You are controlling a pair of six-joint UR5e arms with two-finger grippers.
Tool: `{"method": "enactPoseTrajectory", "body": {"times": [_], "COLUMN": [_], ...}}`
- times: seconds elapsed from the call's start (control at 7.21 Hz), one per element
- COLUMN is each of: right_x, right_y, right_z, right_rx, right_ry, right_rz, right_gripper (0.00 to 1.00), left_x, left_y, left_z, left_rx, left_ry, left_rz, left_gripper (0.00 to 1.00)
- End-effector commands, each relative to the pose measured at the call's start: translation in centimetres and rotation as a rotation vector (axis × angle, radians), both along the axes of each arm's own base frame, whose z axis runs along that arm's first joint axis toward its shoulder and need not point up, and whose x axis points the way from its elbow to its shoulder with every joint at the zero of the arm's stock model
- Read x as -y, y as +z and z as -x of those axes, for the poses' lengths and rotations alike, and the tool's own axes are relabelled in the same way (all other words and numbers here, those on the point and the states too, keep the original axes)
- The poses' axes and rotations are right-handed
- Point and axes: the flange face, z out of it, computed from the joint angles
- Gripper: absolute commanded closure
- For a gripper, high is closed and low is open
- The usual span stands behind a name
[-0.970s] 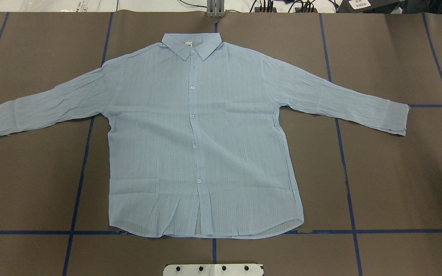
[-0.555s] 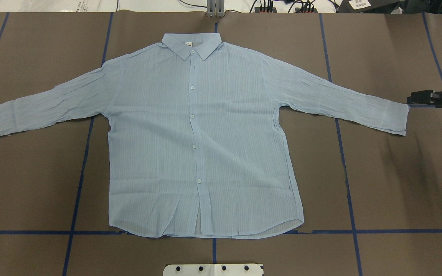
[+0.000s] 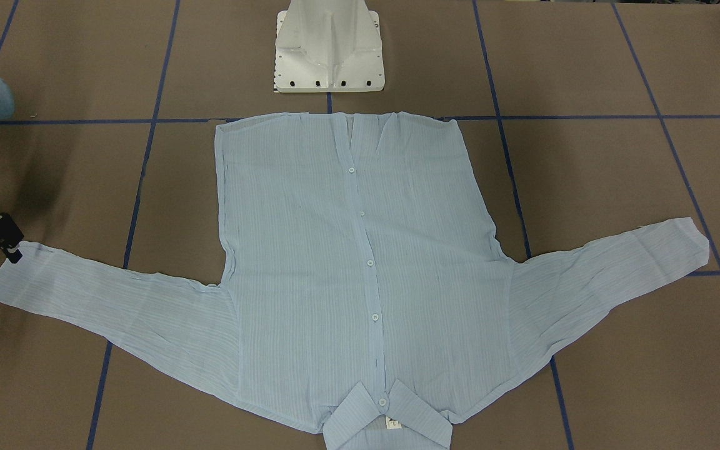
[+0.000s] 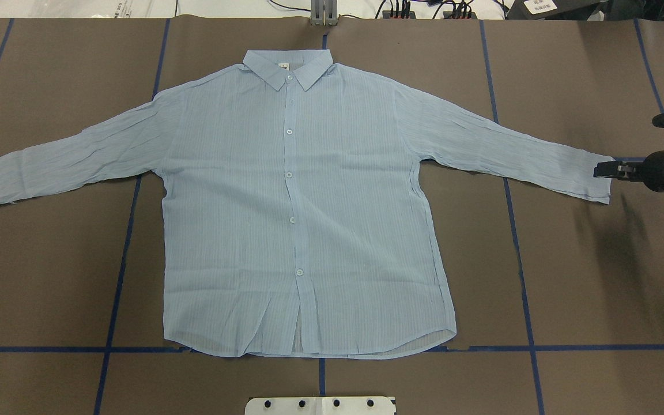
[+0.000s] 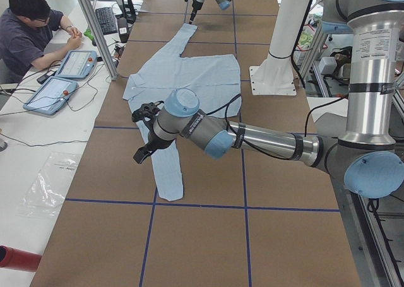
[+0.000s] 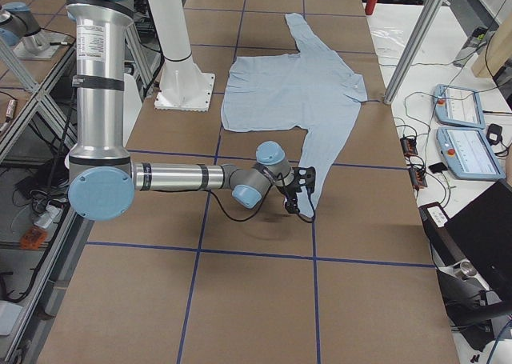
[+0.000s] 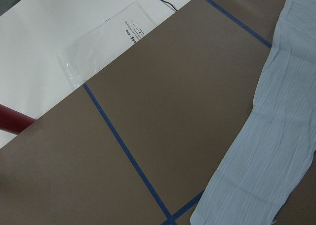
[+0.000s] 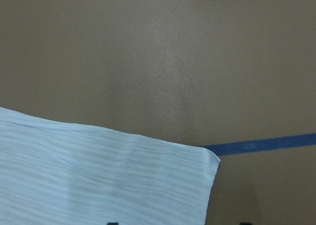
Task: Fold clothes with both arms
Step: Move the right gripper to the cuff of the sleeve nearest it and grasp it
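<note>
The light blue shirt lies flat and buttoned on the brown table, collar at the far edge, both sleeves spread out. My right gripper is at the end of the right cuff. In the right wrist view its two fingertips stand apart at the bottom edge, open, on either side of the cuff's end. From across the table the same gripper touches the cuff corner. My left gripper shows only in the exterior left view, hovering over the left sleeve; I cannot tell whether it is open or shut.
The white pedestal base stands at the near edge behind the hem. A person sits at a side table with tablets. A plastic bag and a red cylinder lie off the table's left end.
The right arm came in from the right edge and moved left until its gripper reached the right cuff. The shirt has not moved.
</note>
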Motion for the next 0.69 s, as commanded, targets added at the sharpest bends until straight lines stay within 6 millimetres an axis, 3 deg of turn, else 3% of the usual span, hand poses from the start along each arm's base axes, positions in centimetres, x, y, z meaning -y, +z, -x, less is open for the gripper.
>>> {"method": "enactPoseTrajectory", "body": {"times": [0.0,0.42,0.55], "right_x": [0.31,0.45,0.47], "right_y": [0.86,0.85,0.79], "right_z": [0.89,1.36,1.48], "right_rx": [-0.020,-0.021,-0.020], "right_ry": [-0.001,-0.007,-0.007], "right_rz": [0.003,0.000,0.001], "right_gripper": [0.27,0.31,0.43], "left_x": [-0.03,-0.02,-0.02], "left_y": [-0.02,0.06,0.06], "left_z": [0.00,0.00,0.00], "left_rx": [0.001,0.001,0.001], "left_ry": [0.001,0.001,0.002], "left_rz": [-0.002,0.000,-0.001], "left_gripper": [0.00,0.00,0.00]}}
